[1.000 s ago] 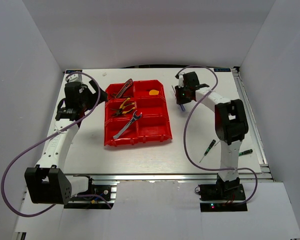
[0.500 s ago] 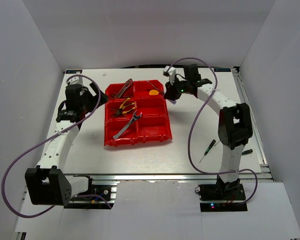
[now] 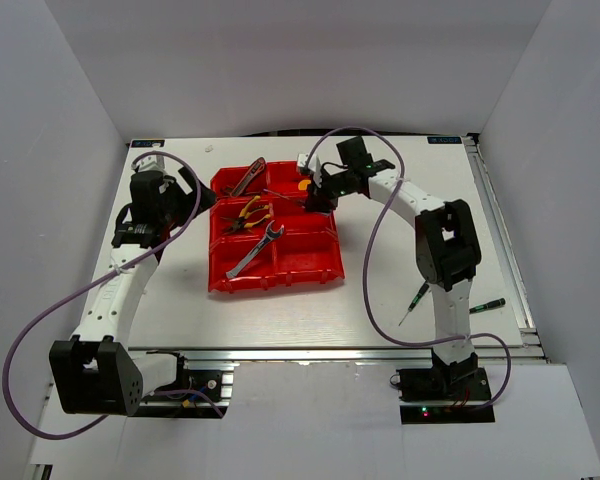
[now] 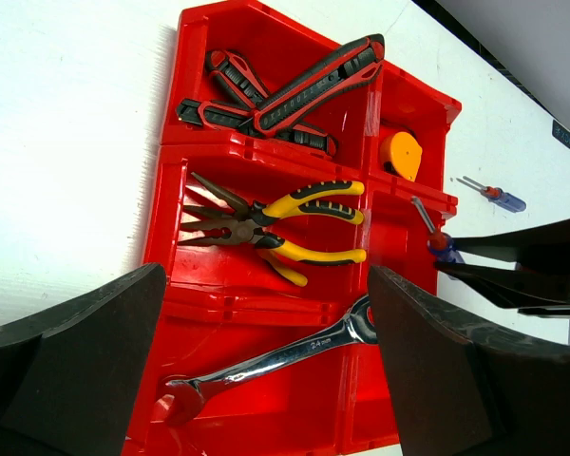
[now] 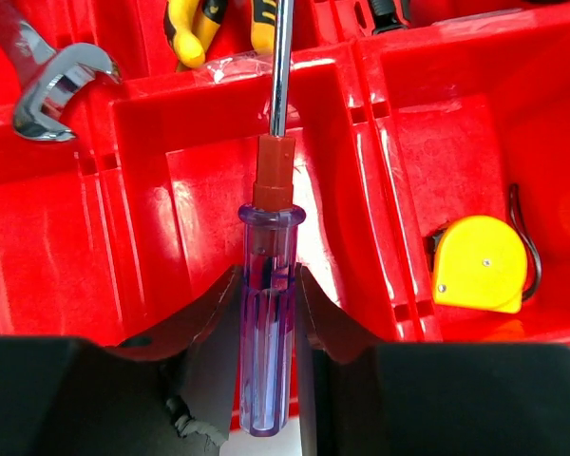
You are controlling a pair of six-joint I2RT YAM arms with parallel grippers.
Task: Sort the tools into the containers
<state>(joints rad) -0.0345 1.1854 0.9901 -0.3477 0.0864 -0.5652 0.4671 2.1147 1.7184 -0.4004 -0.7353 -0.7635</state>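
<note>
Top view: your right gripper hangs over the red bins. Left wrist: the left gripper stands wide and empty beside them. Right wrist: jaws pinch the blue screwdriver, shaft crossing a divider; release here and it may straddle two bins

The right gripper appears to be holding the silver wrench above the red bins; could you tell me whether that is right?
Not quite. The right gripper is holding the blue screwdriver by its clear handle above the red bins, as the right wrist view shows; the silver wrench lies loose in a bin.
</note>
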